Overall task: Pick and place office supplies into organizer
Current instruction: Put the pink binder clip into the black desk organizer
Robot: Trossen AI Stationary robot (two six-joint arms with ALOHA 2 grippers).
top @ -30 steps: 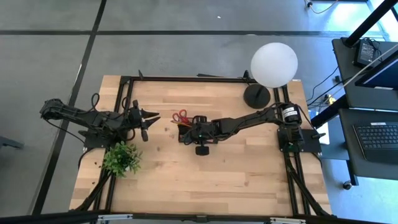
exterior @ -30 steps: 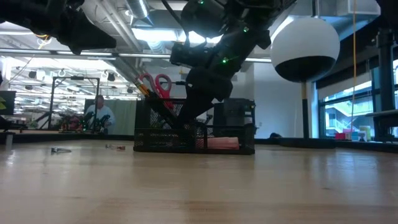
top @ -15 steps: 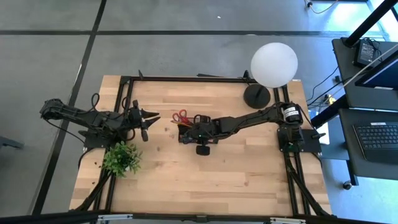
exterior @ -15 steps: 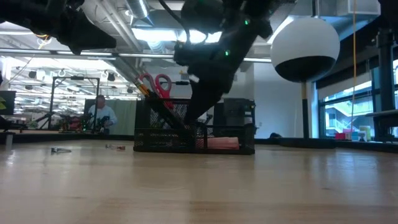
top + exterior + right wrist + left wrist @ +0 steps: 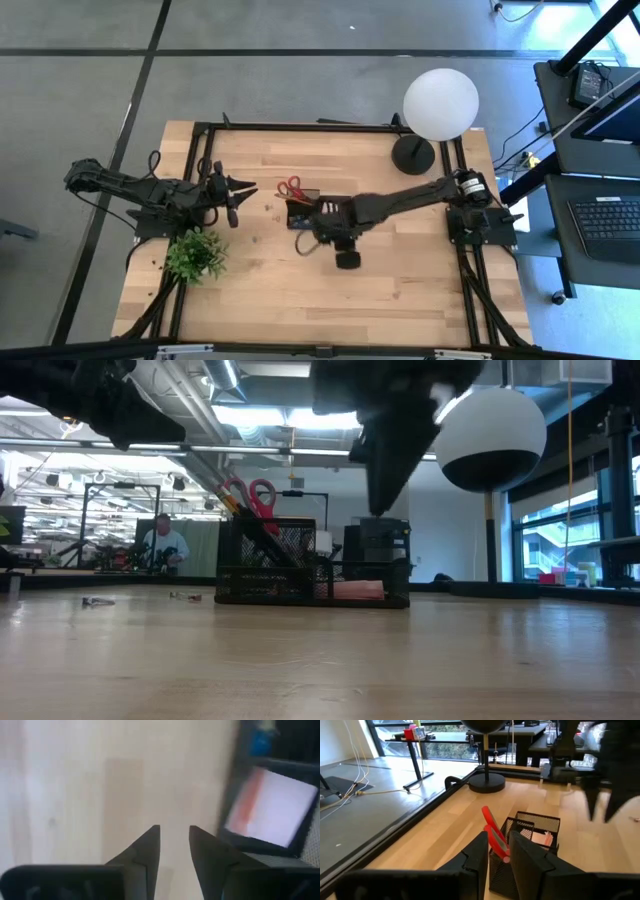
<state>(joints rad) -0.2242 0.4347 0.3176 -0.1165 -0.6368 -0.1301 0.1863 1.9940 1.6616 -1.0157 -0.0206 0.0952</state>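
I have the organizer (image 5: 305,212) sitting near the middle of the table (image 5: 400,290), a black mesh tray with several compartments. The red-handled scissors (image 5: 290,187) stand in its tall compartment with the handles sticking up and leaning away from the organizer's middle; from the low view the red loops (image 5: 250,495) rise above the mesh next to the ends of some yellow pencils (image 5: 226,505). A pink sticky-note pad (image 5: 358,590) lies flat in the low compartment at the organizer's other end, and in my right wrist view I see the pad (image 5: 270,810) inside its black frame with something small and blue (image 5: 261,742) in the compartment beside it.

My right gripper (image 5: 322,237) hangs just beside the organizer, on the side toward the front edge of the table, over bare wood. Its two fingers (image 5: 145,850) stand a small way apart with only the tabletop showing between them, so it is slightly open and holds nothing.

My left gripper (image 5: 243,187) waits well apart from the organizer, beyond the scissors side, pointing toward it. Its fingers (image 5: 477,857) also keep a narrow gap, empty.

Farther from the organizer, a green potted plant (image 5: 195,255) stands near the left arm, and a lamp base (image 5: 413,153) with a white globe (image 5: 441,104) sits toward the far right corner
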